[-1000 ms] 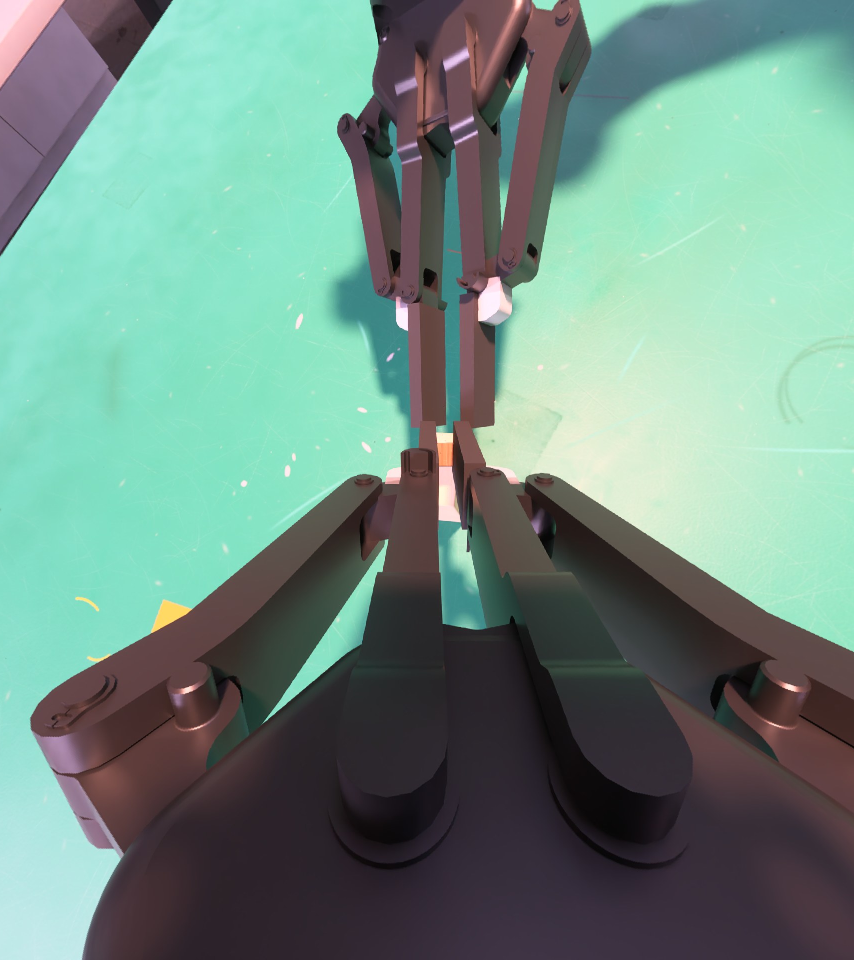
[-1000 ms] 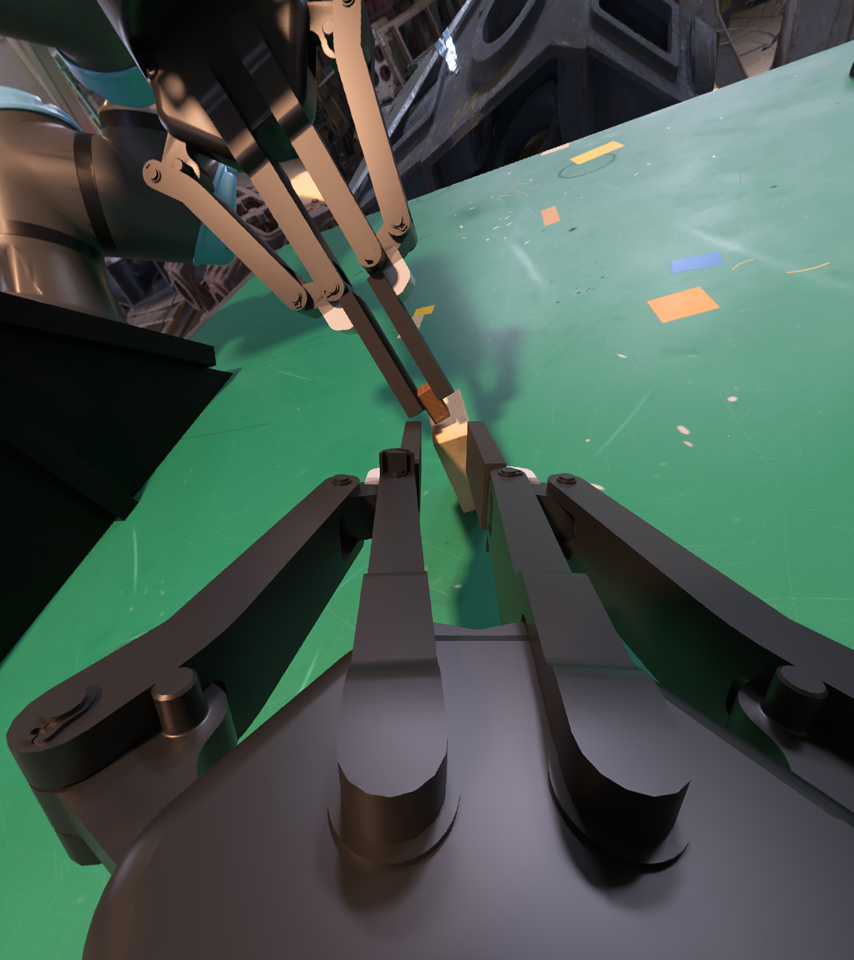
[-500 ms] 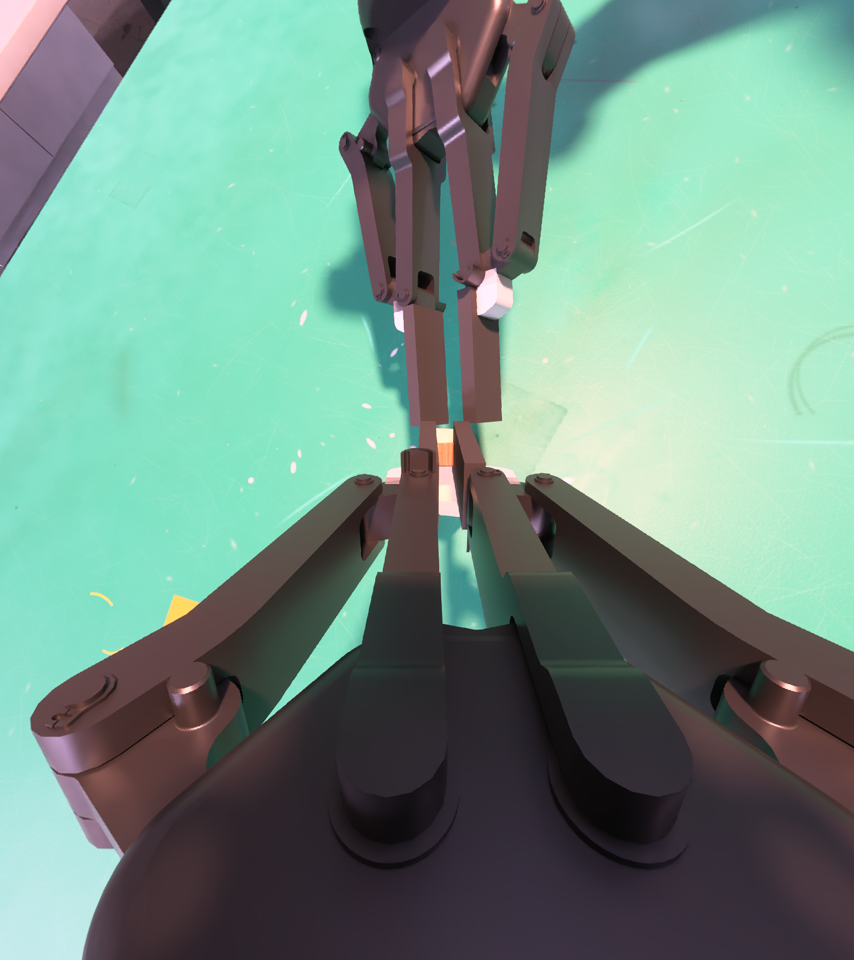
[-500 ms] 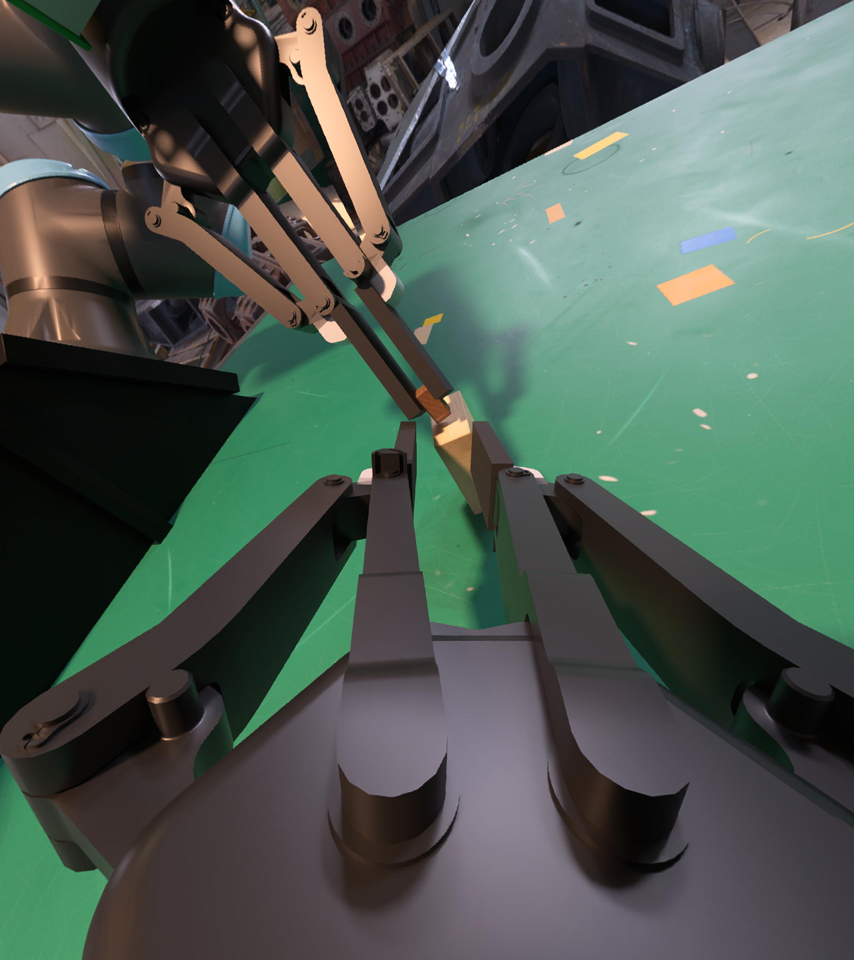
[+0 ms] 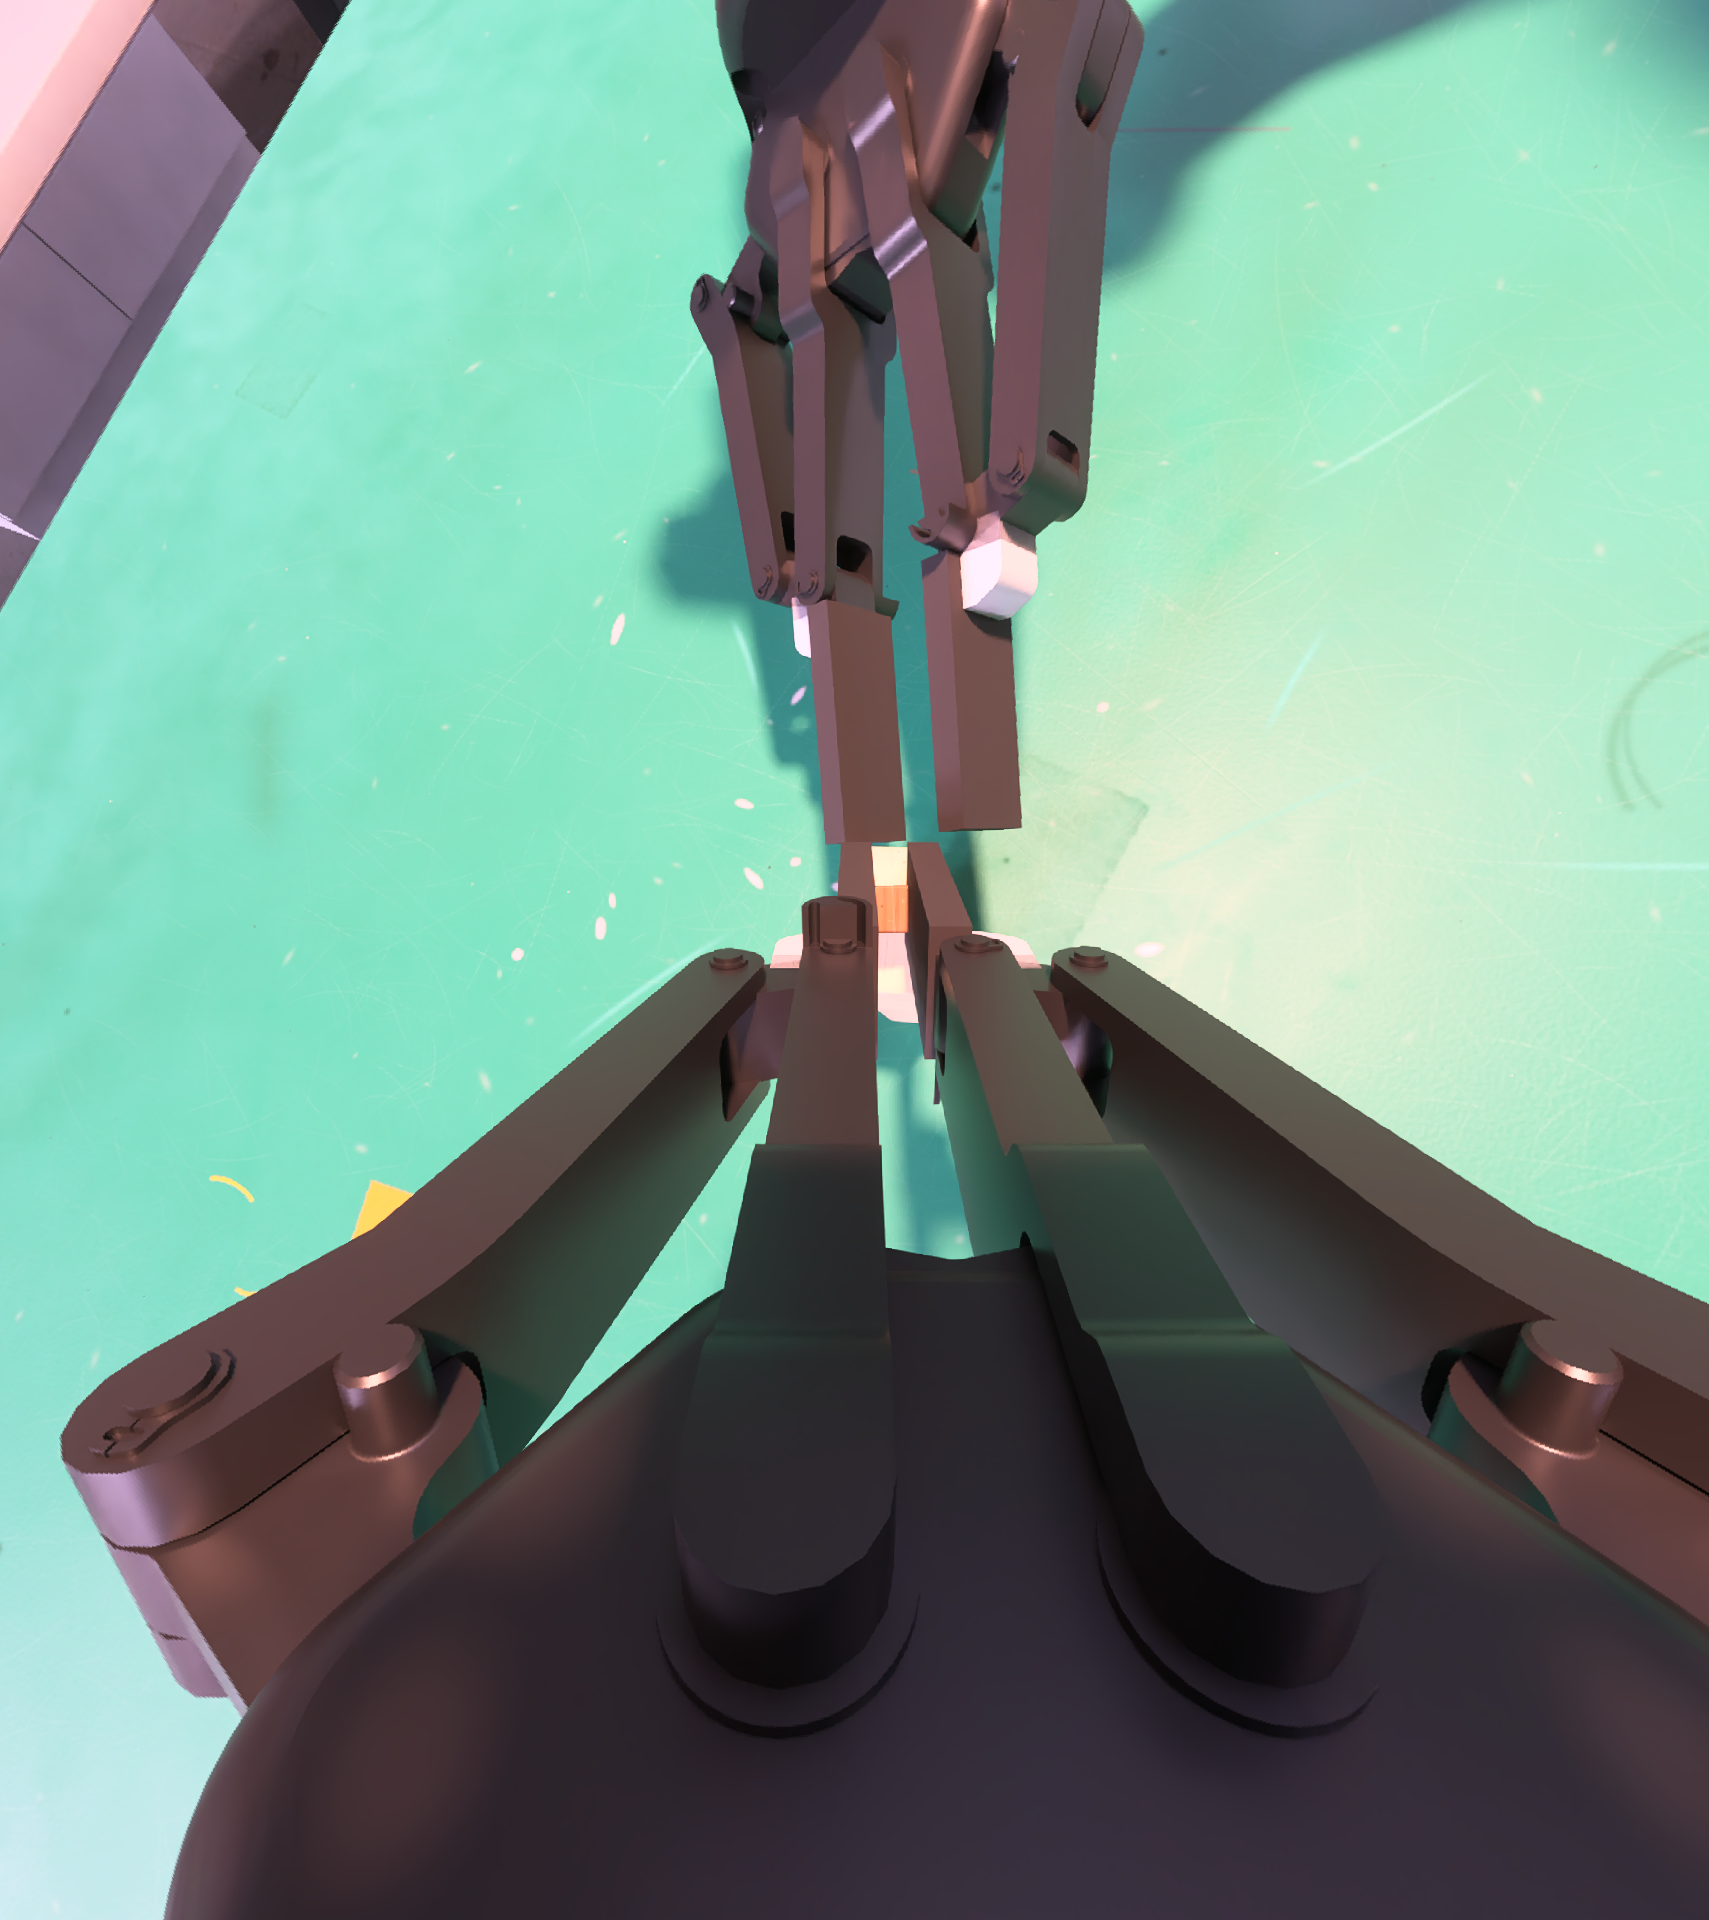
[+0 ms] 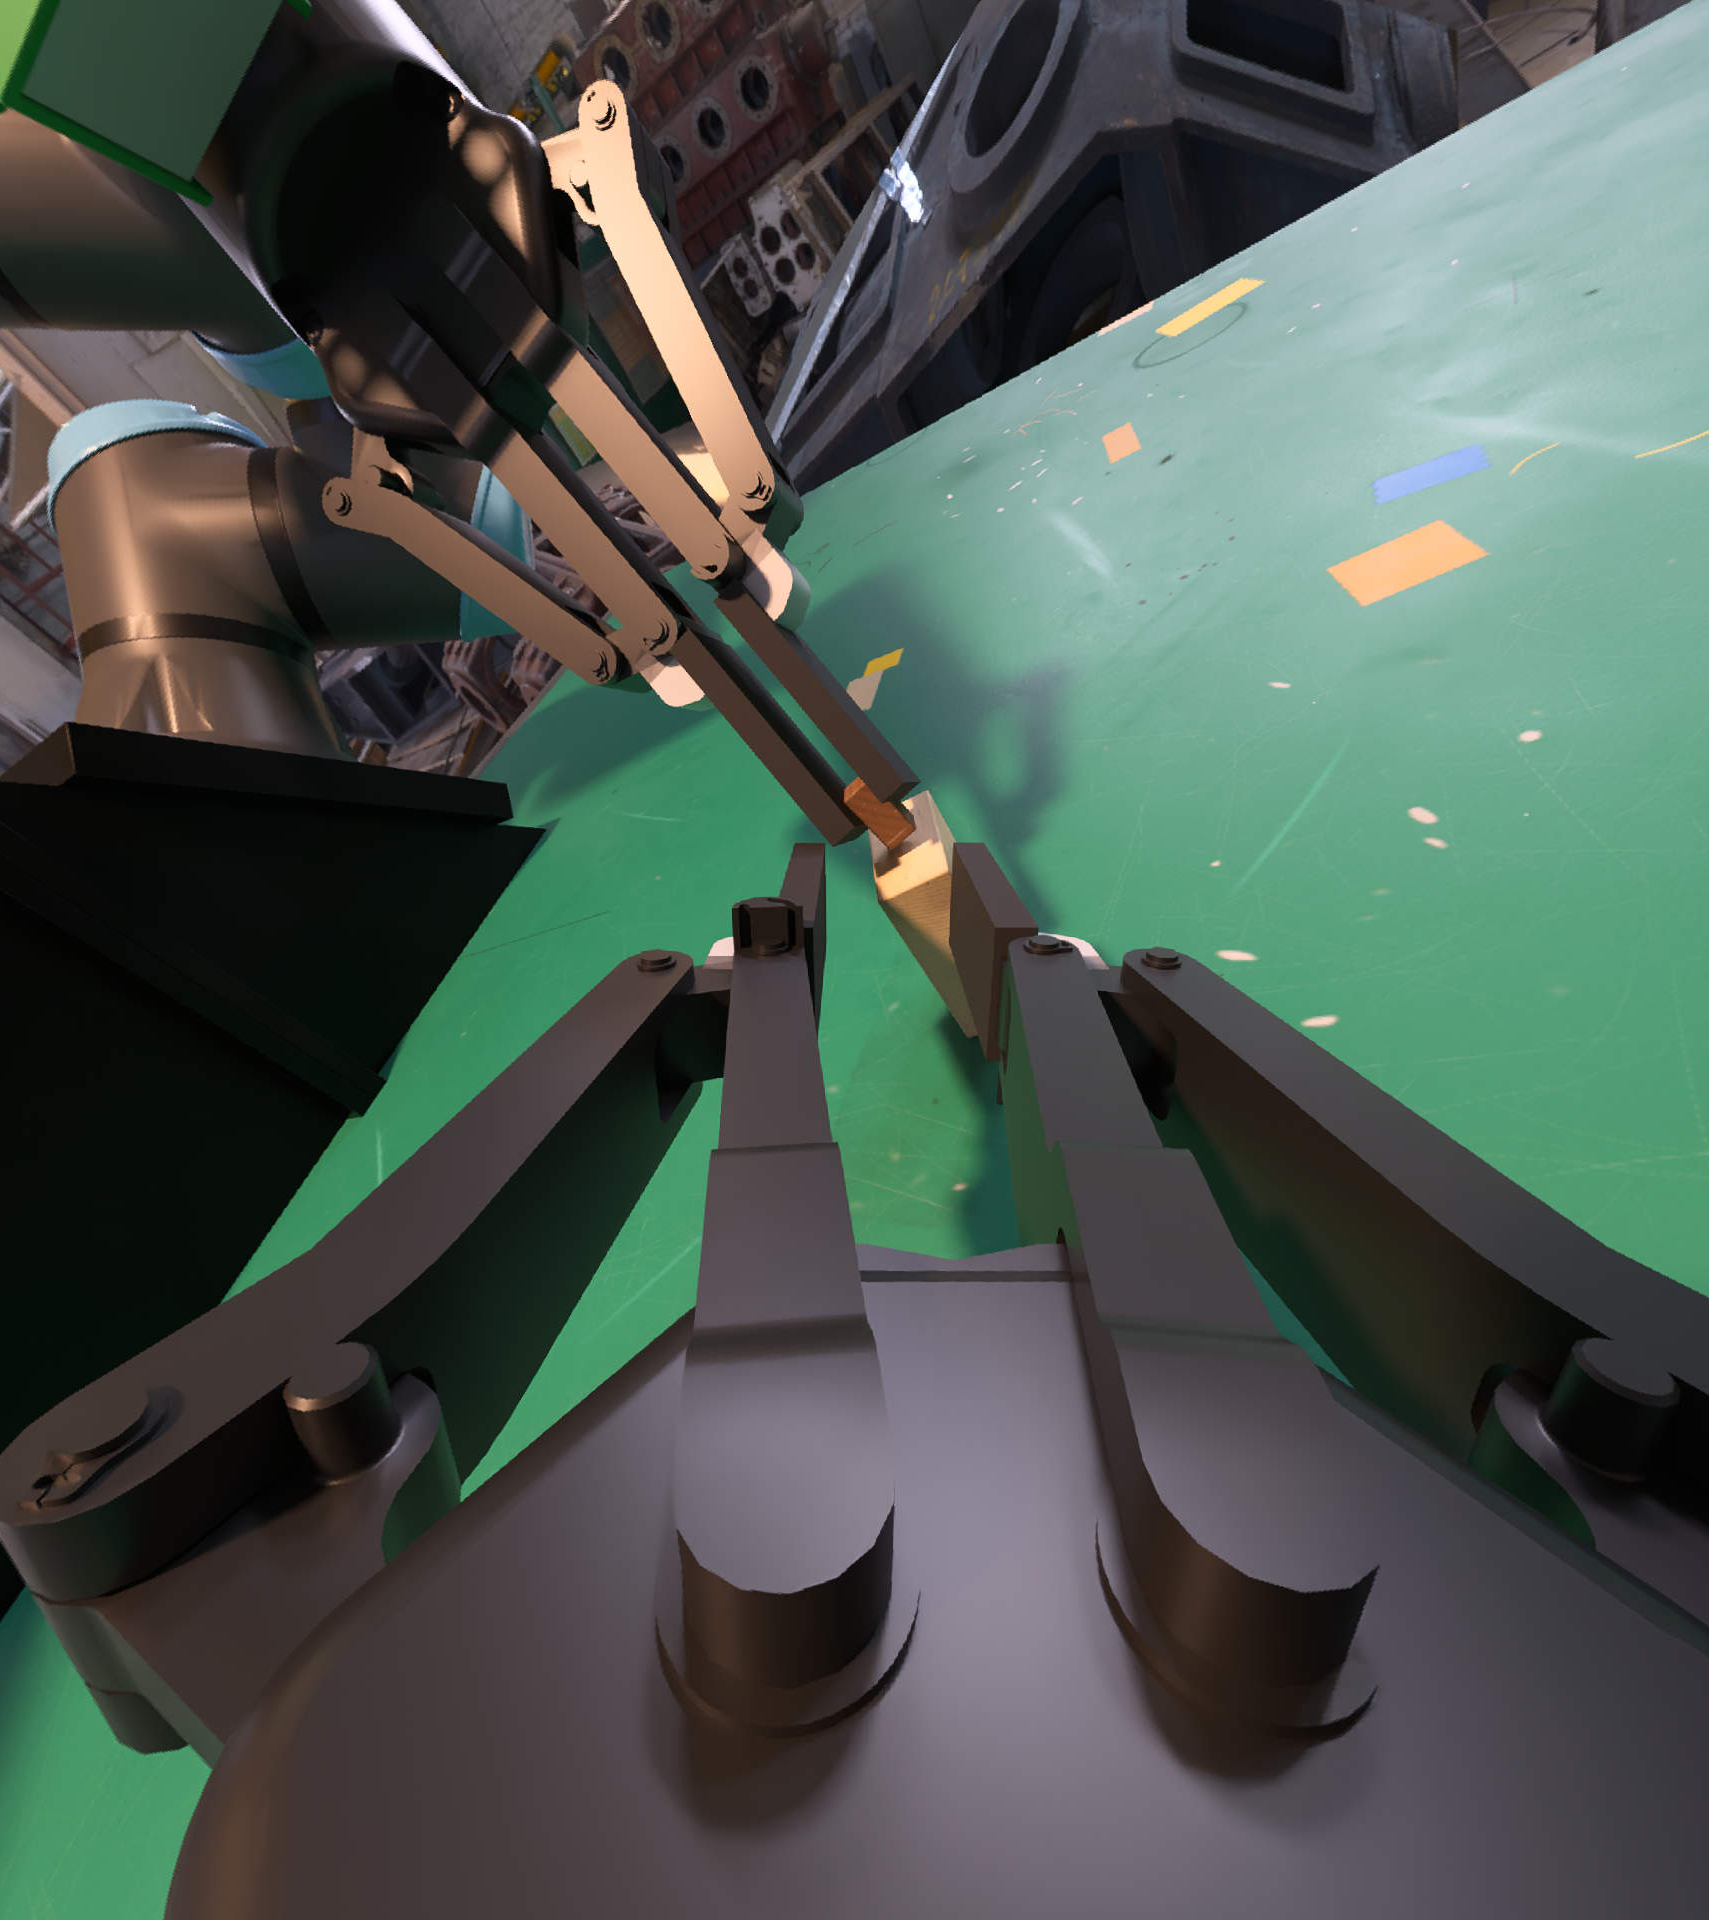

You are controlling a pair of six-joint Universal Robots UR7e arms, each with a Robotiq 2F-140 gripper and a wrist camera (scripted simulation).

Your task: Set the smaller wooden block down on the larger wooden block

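My left gripper [image 5: 889, 883] is shut on the smaller wooden block [image 5: 891, 910], orange-brown and held at the fingertips. My right gripper [image 6: 891, 873] is opening around the larger pale wooden block [image 6: 917, 914], tilted above the green table [image 6: 1349, 935]. In the right wrist view the left gripper [image 6: 873, 823] comes down from the upper left, and the smaller block [image 6: 881, 810] touches the top end of the larger block. In the left wrist view the right gripper [image 5: 921, 828] reaches in from the top, tips almost meeting mine, with a sliver of the pale block [image 5: 888, 864] between.
Flat orange [image 6: 1406, 561], blue [image 6: 1430, 473] and yellow [image 6: 1208, 307] patches lie on the table's far side. The left arm [image 6: 185, 540] and its black base [image 6: 154, 935] fill the left. The table edge [image 5: 206, 260] runs along the upper left of the left wrist view.
The right wrist view has tipped back, so the left arm looms larger. The grippers stay tip to tip, only the left still gripping. A sliver of pale block now shows beyond the orange one.
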